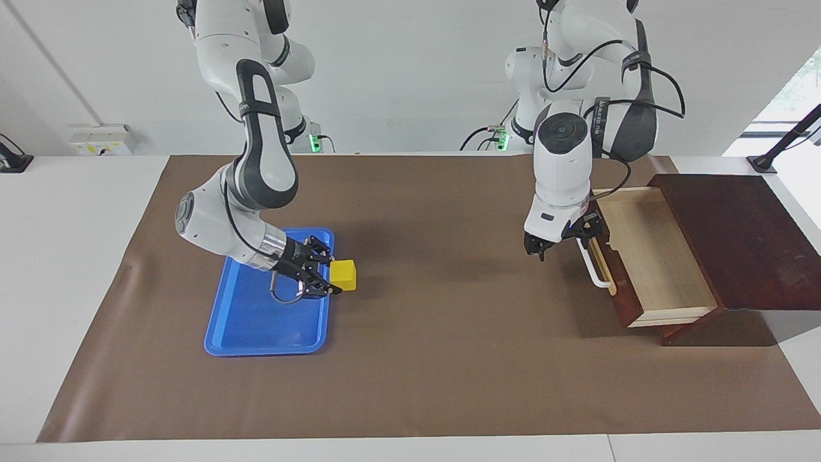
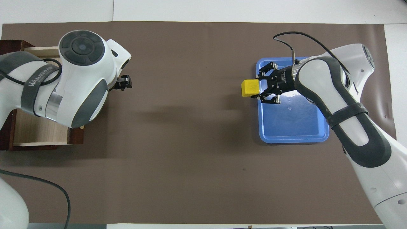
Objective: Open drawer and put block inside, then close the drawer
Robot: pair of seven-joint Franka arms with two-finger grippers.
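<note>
The yellow block (image 1: 346, 274) is held in my right gripper (image 1: 334, 276), which is shut on it just over the blue tray's (image 1: 256, 327) rim, on the side toward the table's middle. It also shows in the overhead view, block (image 2: 249, 88) and right gripper (image 2: 256, 87). The drawer (image 1: 654, 260) stands pulled out of its dark wooden box (image 1: 737, 237), its pale inside bare. My left gripper (image 1: 563, 239) hangs just in front of the drawer, by the end of the white handle (image 1: 600, 269) nearer to the robots, fingers apart and holding nothing.
The blue tray (image 2: 295, 127) lies on the brown mat (image 1: 449, 346) toward the right arm's end. The drawer (image 2: 38, 130) and its box (image 2: 9, 46) stand at the left arm's end. Bare mat lies between tray and drawer.
</note>
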